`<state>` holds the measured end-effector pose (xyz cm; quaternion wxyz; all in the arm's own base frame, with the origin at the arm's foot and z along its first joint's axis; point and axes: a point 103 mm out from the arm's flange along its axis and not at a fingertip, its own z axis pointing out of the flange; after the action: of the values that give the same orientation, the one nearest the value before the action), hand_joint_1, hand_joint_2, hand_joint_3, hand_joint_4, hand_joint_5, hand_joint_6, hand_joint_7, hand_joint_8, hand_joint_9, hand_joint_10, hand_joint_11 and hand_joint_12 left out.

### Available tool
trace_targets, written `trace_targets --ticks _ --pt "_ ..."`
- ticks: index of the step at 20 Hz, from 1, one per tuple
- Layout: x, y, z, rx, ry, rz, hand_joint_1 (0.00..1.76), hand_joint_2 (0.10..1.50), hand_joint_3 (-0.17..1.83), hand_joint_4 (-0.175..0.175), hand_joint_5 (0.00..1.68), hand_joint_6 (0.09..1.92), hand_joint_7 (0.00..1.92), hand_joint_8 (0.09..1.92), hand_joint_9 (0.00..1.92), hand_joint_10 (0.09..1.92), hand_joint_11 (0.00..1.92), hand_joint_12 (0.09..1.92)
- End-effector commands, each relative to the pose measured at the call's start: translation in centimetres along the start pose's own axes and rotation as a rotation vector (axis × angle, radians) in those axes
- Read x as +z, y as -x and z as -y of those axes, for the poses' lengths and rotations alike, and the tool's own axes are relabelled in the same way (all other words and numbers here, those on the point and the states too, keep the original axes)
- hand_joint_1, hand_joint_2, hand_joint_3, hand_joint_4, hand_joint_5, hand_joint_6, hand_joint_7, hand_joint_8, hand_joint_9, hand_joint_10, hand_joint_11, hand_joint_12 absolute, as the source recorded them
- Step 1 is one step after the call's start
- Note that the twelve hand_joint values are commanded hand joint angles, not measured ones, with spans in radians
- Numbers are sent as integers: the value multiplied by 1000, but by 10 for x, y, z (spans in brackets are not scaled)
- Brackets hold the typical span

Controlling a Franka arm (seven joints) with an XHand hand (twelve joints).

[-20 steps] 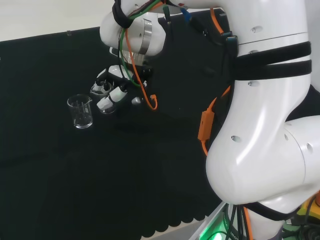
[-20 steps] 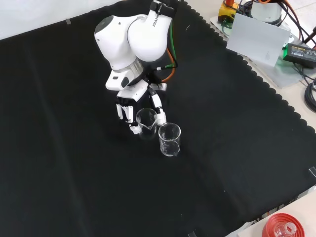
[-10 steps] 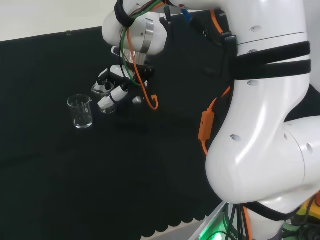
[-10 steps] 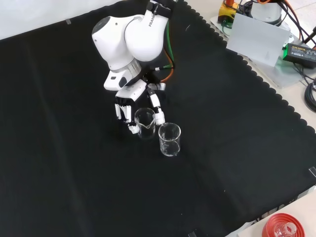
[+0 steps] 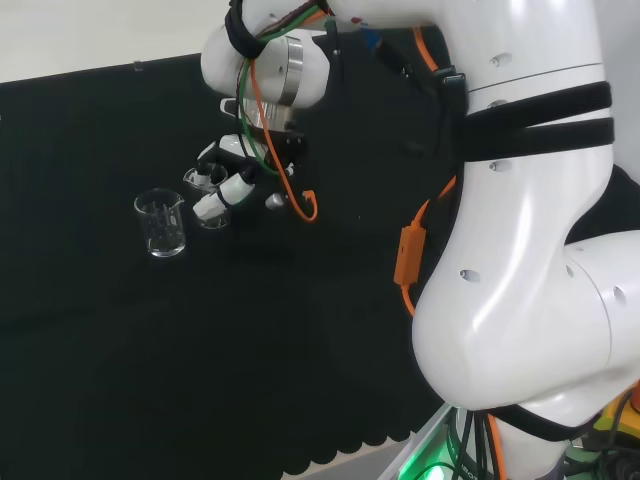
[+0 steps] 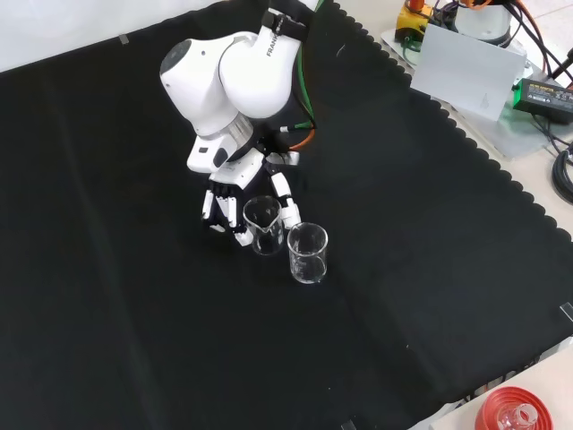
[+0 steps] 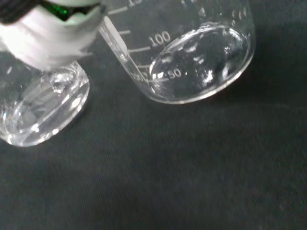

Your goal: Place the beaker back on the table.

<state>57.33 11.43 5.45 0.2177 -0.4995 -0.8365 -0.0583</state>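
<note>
A second clear beaker (image 6: 307, 253) (upright) stands on the black cloth (image 6: 134, 340).

The beaker (image 7: 201, 52) bears printed graduation marks reading 50 and 100.

The held beaker (image 5: 207, 185) is mostly hidden behind the hand (image 5: 228, 178) in the head view. In the wrist view both beakers run off the edge, and a blurred white part of the hand covers one (image 7: 38, 103) partly.
</note>
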Motion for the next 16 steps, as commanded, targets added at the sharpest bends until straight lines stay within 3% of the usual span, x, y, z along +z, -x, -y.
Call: trace_targets --ticks 1,5,16 --pt "1 2 2 -1 -21 31 905 592 619 -62 606 810 1007 87 995 87 88 1366" --pt "-3 1 4 -4 8 45 897 566 608 -74 453 752 874 87 869 87 4 1310" --pt "-17 -7 11 -9 50 37 828 548 543 -78 431 661 811 87 814 87 0 1214"
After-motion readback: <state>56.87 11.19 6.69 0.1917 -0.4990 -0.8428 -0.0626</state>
